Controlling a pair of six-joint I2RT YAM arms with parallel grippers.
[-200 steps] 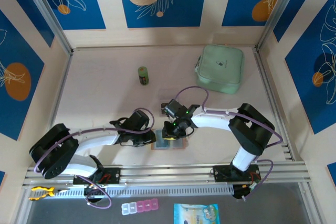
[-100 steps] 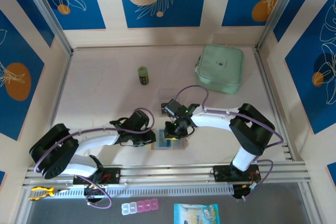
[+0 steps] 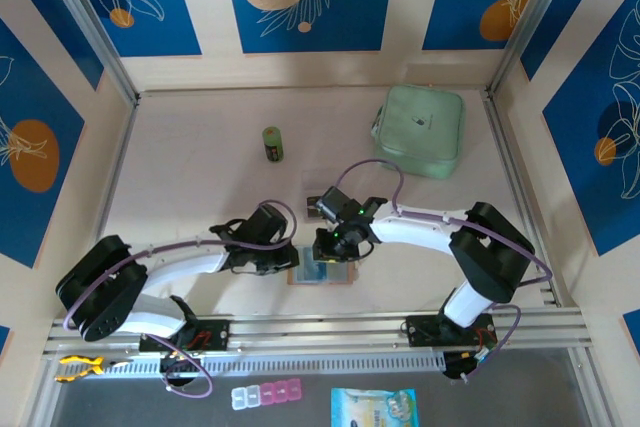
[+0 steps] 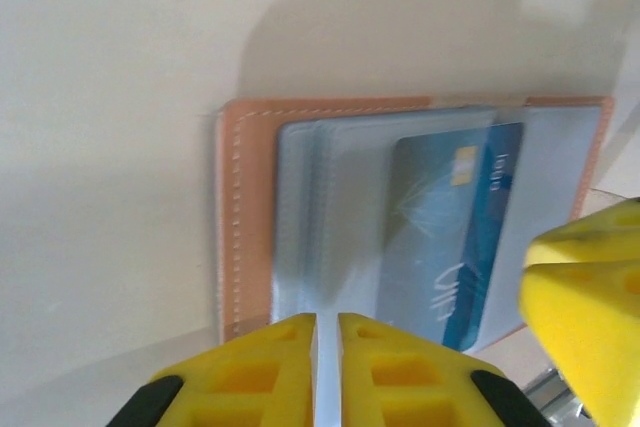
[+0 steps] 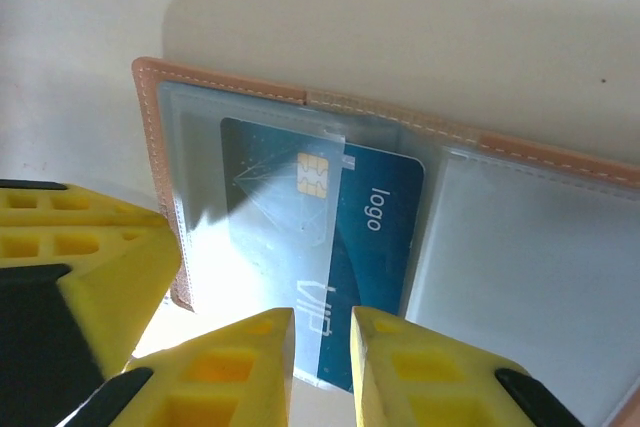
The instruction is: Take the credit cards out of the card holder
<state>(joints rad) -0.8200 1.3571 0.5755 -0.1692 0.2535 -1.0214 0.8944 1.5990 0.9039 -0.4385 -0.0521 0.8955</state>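
The salmon-pink card holder lies open and flat near the table's front edge, between my two grippers. Its pink stitched border frames the clear pockets. A blue credit card with a chip sticks partway out of one pocket. My left gripper is shut, its tips over the holder's edge on the clear pocket. My right gripper stands narrowly open, and the blue card's edge runs under the gap. One of its yellow fingers shows beside the holder.
A mint-green zip pouch lies at the back right and a small green bottle at the back centre. Metal rails run along the front edge. Panel walls close in both sides.
The left jaws have narrowed a little. The right gripper has shifted slightly away from the front edge, and more of the blue card shows below it.
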